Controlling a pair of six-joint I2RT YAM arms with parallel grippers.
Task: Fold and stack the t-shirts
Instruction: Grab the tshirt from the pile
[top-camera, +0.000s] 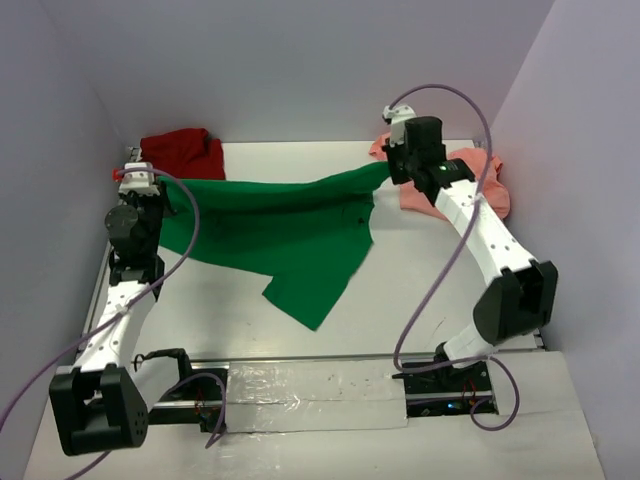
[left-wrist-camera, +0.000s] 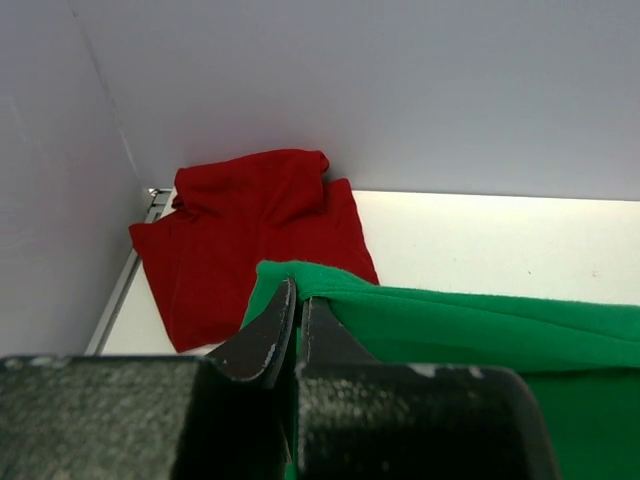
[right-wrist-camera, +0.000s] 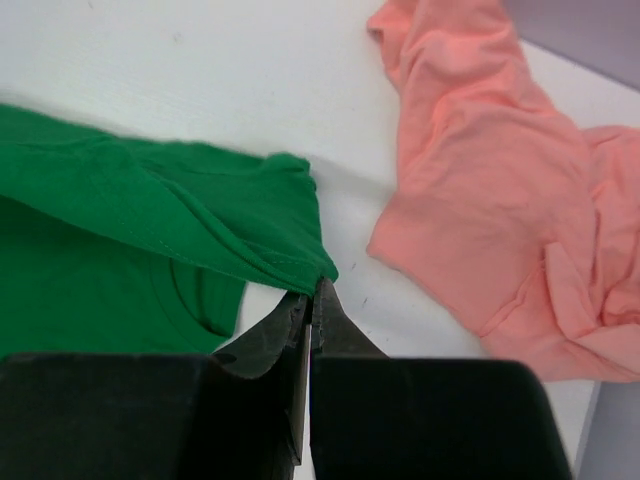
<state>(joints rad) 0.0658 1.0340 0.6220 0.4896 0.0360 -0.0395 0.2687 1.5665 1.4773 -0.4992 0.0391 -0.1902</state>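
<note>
The bright green t-shirt (top-camera: 280, 230) hangs stretched between both arms above the table, its lower part drooping toward the front. My left gripper (left-wrist-camera: 297, 300) is shut on the green t-shirt's (left-wrist-camera: 480, 330) left corner. My right gripper (right-wrist-camera: 314, 296) is shut on the green t-shirt's (right-wrist-camera: 150, 210) right corner. The dark red t-shirt (top-camera: 182, 152) lies crumpled in the back left corner, just behind the left gripper (top-camera: 165, 192). The salmon pink t-shirt (top-camera: 470, 180) lies rumpled at the back right, partly under the right gripper (top-camera: 392, 172) and arm.
Grey walls close in the table (top-camera: 420, 290) at the back and on both sides. The dark red t-shirt (left-wrist-camera: 250, 230) touches the back wall. The salmon pink t-shirt (right-wrist-camera: 500, 200) reaches the table's right edge. A taped strip (top-camera: 310, 395) runs between the arm bases.
</note>
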